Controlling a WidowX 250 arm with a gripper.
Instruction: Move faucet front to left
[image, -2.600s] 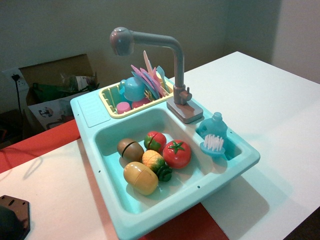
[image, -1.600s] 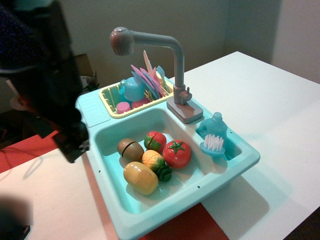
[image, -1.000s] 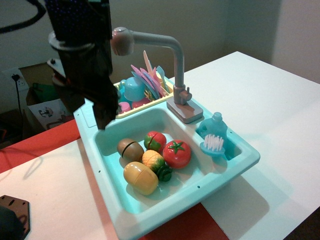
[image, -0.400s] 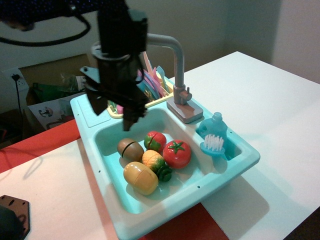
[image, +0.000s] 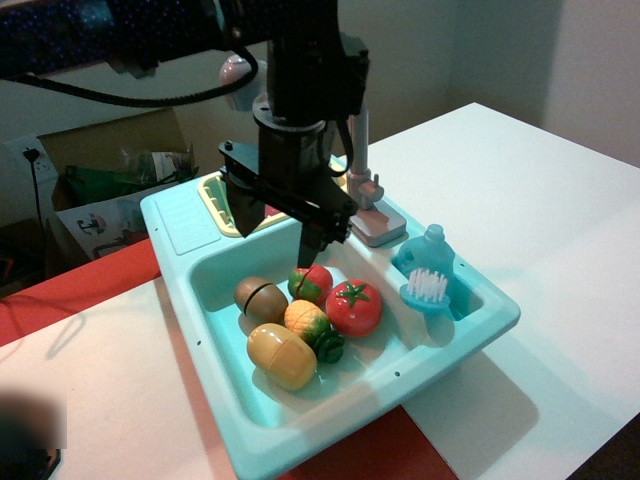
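The grey toy faucet (image: 361, 150) stands upright on its flat square base (image: 378, 226) at the back rim of the teal sink (image: 452, 343). Its long arm reaches left, mostly hidden behind my black arm. Only a bit of its rounded pinkish-grey head (image: 235, 72) shows. My gripper (image: 278, 226) hangs open and empty over the back of the basin, in front of and below the faucet arm. One finger (image: 243, 208) shows on the left and the other lower on the right.
Toy food lies in the basin: a tomato (image: 353, 307), an apple (image: 312, 282), a kiwi (image: 261, 298), a yellow piece (image: 281, 356). A teal soap bottle (image: 428, 250) and a brush (image: 428, 287) sit at the sink's right. A yellow dish rack (image: 211, 191) sits behind the basin.
My arm has come in from the left and swung right across the sink, now covering the faucet arm and dish rack. The faucet has not moved.
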